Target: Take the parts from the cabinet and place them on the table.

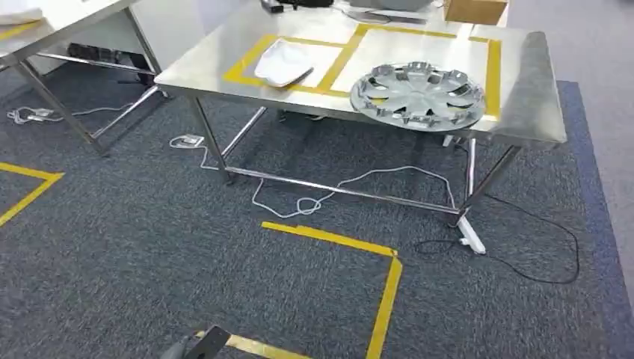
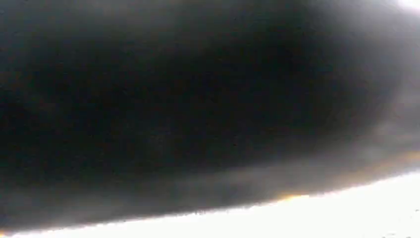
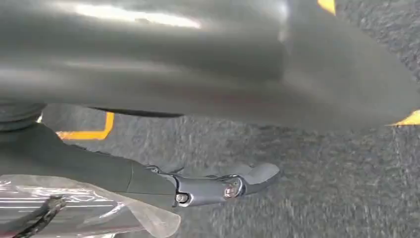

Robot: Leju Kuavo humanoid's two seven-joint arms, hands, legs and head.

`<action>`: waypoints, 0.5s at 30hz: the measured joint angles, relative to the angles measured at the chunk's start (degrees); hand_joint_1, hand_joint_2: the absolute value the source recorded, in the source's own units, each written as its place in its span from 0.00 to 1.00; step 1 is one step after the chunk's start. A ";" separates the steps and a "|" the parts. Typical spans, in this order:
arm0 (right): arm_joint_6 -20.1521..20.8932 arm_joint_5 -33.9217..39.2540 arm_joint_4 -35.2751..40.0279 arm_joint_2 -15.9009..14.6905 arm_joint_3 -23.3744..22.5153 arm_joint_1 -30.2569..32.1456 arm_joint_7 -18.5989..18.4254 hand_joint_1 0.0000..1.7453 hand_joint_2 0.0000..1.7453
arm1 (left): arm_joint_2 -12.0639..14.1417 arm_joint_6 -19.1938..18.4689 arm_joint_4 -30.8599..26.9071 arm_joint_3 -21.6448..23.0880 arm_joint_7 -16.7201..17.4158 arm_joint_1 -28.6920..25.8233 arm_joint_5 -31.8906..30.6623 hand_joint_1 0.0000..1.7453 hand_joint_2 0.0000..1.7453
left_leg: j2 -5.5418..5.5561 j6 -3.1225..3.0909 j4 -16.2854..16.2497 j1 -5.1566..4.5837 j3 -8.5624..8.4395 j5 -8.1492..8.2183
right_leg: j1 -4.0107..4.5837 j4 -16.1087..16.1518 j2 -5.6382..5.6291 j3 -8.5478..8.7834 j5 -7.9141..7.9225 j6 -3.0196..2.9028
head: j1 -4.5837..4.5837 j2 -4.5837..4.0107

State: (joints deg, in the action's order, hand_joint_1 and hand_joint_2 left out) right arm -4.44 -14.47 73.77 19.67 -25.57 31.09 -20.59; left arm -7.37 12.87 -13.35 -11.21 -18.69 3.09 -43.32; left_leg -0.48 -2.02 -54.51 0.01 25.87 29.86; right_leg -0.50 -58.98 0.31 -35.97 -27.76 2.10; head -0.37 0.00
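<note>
On the far left of your head view, a second steel table (image 1: pixel 45 30) crosses the corner, with a white cable (image 1: pixel 34 114) on the carpet beneath it. Right of it stands the steel worktop (image 1: pixel 224 52), marked with yellow tape rectangles (image 1: pixel 490 71). In the left rectangle lies a white curved part (image 1: pixel 284 61); in the right rectangle, at the near edge, rests a silver hubcap (image 1: pixel 419 93), face down and well apart from the white part. A cardboard box (image 1: pixel 475 10) sits at the worktop's far right. Below, white and black cables (image 1: pixel 351 183) trail over the grey carpet (image 1: pixel 149 254), and yellow floor tape (image 1: pixel 385 299) marks a corner nearer to you.

Your left wrist view gives you only a dark blur with a bright strip along one edge, so you cannot tell how the left robot hand stands.

Your right wrist view adds something the head view lacks: the right robot hand (image 3: pixel 198 186) hangs over the carpet, its fingers (image 3: pixel 252 176) extended straight and lying together, with clear plastic wrap (image 3: pixel 99 210) over a shiny item against the palm side. Whether it actually holds that item, you cannot tell.
</note>
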 joint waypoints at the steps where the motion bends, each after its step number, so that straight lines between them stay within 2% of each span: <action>1: 0.28 0.02 -0.09 0.02 0.00 -0.05 0.22 0.00 0.00 | -0.08 0.02 0.00 -0.02 0.00 0.03 0.13 0.00 0.00 | -0.07 -0.34 0.00 -0.14 0.84 -0.71 | -0.03 -3.49 -0.06 -1.32 -3.91 0.14 | -0.13 0.00; 2: 0.31 0.04 -0.18 0.00 0.00 -0.15 0.37 0.00 0.00 | -0.13 0.04 0.00 0.00 0.00 0.02 0.13 0.00 0.00 | -0.19 -0.49 -0.03 -0.31 1.69 -1.41 | -0.03 -7.78 -0.08 -2.16 -7.07 0.28 | -0.17 0.00; 3: 0.31 0.04 -0.24 0.00 0.00 -0.22 0.48 0.00 0.00 | -0.22 0.02 0.00 -0.02 0.00 0.02 0.13 0.00 0.00 | -0.27 -0.57 -0.08 -0.51 2.58 -2.14 | -0.03 -11.99 -0.09 -2.82 -9.05 0.38 | -0.13 -0.02; 4: 0.31 0.04 -0.31 0.00 0.00 -0.23 0.57 0.00 0.00 | -0.26 0.02 0.00 -0.02 0.00 0.02 0.13 0.00 0.00 | -0.37 -0.66 -0.19 -0.71 3.54 -2.89 | -0.02 -15.23 -0.09 -2.99 -9.12 0.36 | -0.13 0.00; 5: 0.31 0.04 -0.41 0.00 0.00 -0.23 0.59 0.00 0.00 | -0.33 0.02 0.00 -0.02 0.00 0.02 0.13 0.00 0.00 | -0.41 -0.63 -0.34 -0.89 4.67 -3.65 | -0.01 -16.15 -0.09 -2.09 -7.04 0.24 | -0.13 0.00; 6: 0.31 0.04 -0.50 0.00 0.00 -0.23 0.63 0.00 0.00 | -0.35 0.02 0.00 -0.02 0.00 0.02 0.13 0.00 0.00 | -0.43 -0.61 -0.50 -1.05 5.72 -4.28 | -0.01 -14.85 -0.09 -0.33 -4.39 0.07 | -0.11 0.00; 7: 0.30 0.07 -0.55 0.00 -0.02 -0.24 0.65 0.00 0.00 | -0.39 0.02 0.00 -0.02 0.00 0.03 0.13 0.00 0.00 | -0.42 -0.55 -0.60 -1.19 6.77 -4.95 | 0.01 -11.28 -0.09 2.74 -2.17 -0.27 | -0.11 -0.02; 8: 0.30 0.04 -0.59 0.00 -0.02 -0.29 0.65 0.00 0.00 | -0.46 0.02 0.00 -0.02 0.00 0.02 0.15 0.00 0.00 | -0.35 -0.48 -0.67 -1.29 7.47 -5.66 | 0.05 -6.08 -0.10 6.49 -1.58 -0.64 | -0.11 0.00; 9: 0.31 0.04 -0.59 0.00 -0.02 -0.42 0.70 0.00 0.00 | -0.57 0.02 0.00 -0.02 0.00 -0.02 0.15 0.00 0.00 | -0.30 -0.30 -0.84 -1.33 7.76 -6.27 | 0.26 0.31 -0.13 11.26 -3.27 -1.11 | -0.04 0.00; 10: 0.35 0.04 -0.59 0.00 0.00 -0.58 0.83 0.00 0.00 | -0.59 0.09 0.00 -0.02 -0.02 -0.04 0.15 0.00 0.00 | -0.26 -0.02 -1.04 -1.58 8.17 -6.70 | 0.45 6.51 -0.07 15.29 -4.93 -1.23 | -0.11 0.00; 11: 0.39 0.04 -0.68 0.00 0.00 -0.78 0.92 0.00 0.00 | -0.59 0.09 0.00 -0.02 -0.04 -0.01 0.17 0.00 0.00 | -0.38 0.19 -1.02 -1.40 8.31 -7.55 | 0.60 7.24 -0.27 14.91 -5.35 -1.25 | 0.11 0.00; 13: 0.39 0.28 -0.74 0.00 -0.06 -0.69 1.13 0.00 0.00 | -0.72 0.11 0.00 -0.02 -0.04 0.03 0.28 0.00 0.00 | -0.37 0.86 -0.83 -0.98 8.68 -8.66 | 1.02 6.82 -0.27 14.01 -4.51 -1.62 | -0.06 0.00; 14: 0.37 0.55 -0.83 0.04 -0.20 -0.72 1.24 0.00 0.00 | -0.72 0.13 0.00 -0.02 -0.04 -0.10 0.35 0.00 0.00 | -0.18 1.20 -0.88 -1.07 9.11 -8.79 | 0.64 7.08 -0.09 13.23 -3.58 -2.14 | -0.09 -0.02; 15: 0.35 0.98 -0.87 0.04 -0.33 -0.89 1.29 0.00 0.00 | -0.72 0.15 0.00 -0.02 -0.04 -0.18 0.50 0.00 0.00 | 0.02 1.66 -1.99 -0.86 9.87 -5.95 | 0.54 7.02 0.06 12.38 -2.83 -2.87 | 0.07 0.00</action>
State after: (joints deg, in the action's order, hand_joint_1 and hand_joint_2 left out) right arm -4.09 -13.48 72.89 19.72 -25.90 30.20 -19.30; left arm -8.09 13.03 -13.35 -11.23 -18.73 2.91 -42.82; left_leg -0.46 -0.36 -56.50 -0.85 35.74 23.91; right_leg 0.04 -51.97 0.37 -23.59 -30.59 -0.77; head -0.30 0.00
